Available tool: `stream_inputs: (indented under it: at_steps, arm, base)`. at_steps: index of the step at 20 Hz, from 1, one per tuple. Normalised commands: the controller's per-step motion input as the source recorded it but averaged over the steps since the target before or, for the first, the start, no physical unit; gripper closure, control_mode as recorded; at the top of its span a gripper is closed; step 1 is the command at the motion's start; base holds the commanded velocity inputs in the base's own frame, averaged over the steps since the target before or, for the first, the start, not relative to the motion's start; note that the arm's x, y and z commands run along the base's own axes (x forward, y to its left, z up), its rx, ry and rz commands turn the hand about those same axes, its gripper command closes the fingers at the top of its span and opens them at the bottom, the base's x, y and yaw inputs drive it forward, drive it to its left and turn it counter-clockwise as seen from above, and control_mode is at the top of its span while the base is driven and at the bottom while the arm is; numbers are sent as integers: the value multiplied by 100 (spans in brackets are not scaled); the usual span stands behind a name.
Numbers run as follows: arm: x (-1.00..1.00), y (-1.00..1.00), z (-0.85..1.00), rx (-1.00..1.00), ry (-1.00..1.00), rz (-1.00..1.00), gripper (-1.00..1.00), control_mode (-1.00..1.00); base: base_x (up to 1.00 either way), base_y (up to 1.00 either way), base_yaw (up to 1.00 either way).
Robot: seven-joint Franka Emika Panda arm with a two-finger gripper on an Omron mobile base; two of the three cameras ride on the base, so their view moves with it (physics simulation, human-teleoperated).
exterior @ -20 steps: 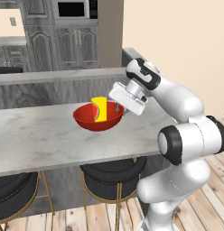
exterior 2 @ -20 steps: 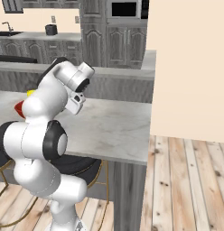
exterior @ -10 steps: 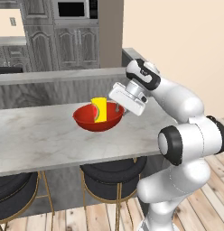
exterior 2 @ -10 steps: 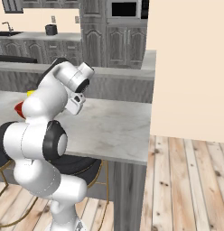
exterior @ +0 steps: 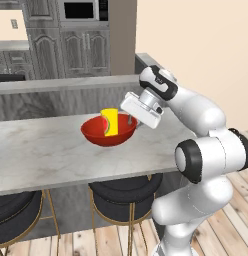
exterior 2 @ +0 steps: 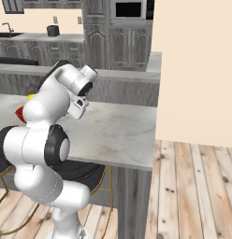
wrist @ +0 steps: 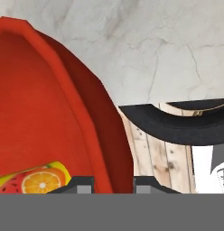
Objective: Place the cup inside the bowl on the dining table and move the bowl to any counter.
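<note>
The red bowl (exterior: 109, 134) is held up above the marble dining table (exterior: 46, 155), with the yellow cup (exterior: 110, 121) standing inside it. My gripper (exterior: 132, 120) reaches down at the bowl's right rim. In the hand view the bowl's rim (wrist: 89, 126) runs down between the two fingertips (wrist: 84, 184), and the gripper (wrist: 113, 186) is shut on it. The cup (wrist: 37, 178), with its fruit print, lies at the lower left inside the bowl. In the right base view, bits of the bowl (exterior 2: 19, 113) and the cup (exterior 2: 31, 96) peek out behind my arm.
Dark round stools (exterior: 121, 192) stand under the table's near edge. A raised grey ledge (exterior: 61, 85) runs behind the table. Further back stands the counter with a sink (exterior 2: 15, 36) and dark cabinets. A beige wall (exterior 2: 197, 70) closes the right side.
</note>
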Motion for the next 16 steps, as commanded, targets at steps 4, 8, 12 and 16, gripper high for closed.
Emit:
stream_inputs:
  at_steps: [4, 8, 12, 16]
  arm:
    - [0, 0, 0, 0, 0, 0, 100, 100]
    - [0, 0, 0, 0, 0, 0, 100, 100]
    - [0, 0, 0, 0, 0, 0, 100, 100]
    - [0, 0, 0, 0, 0, 0, 100, 100]
  base:
    - [0, 0, 0]
    - [-29, 0, 0]
    - [-82, 0, 0]
    - [-88, 0, 0]
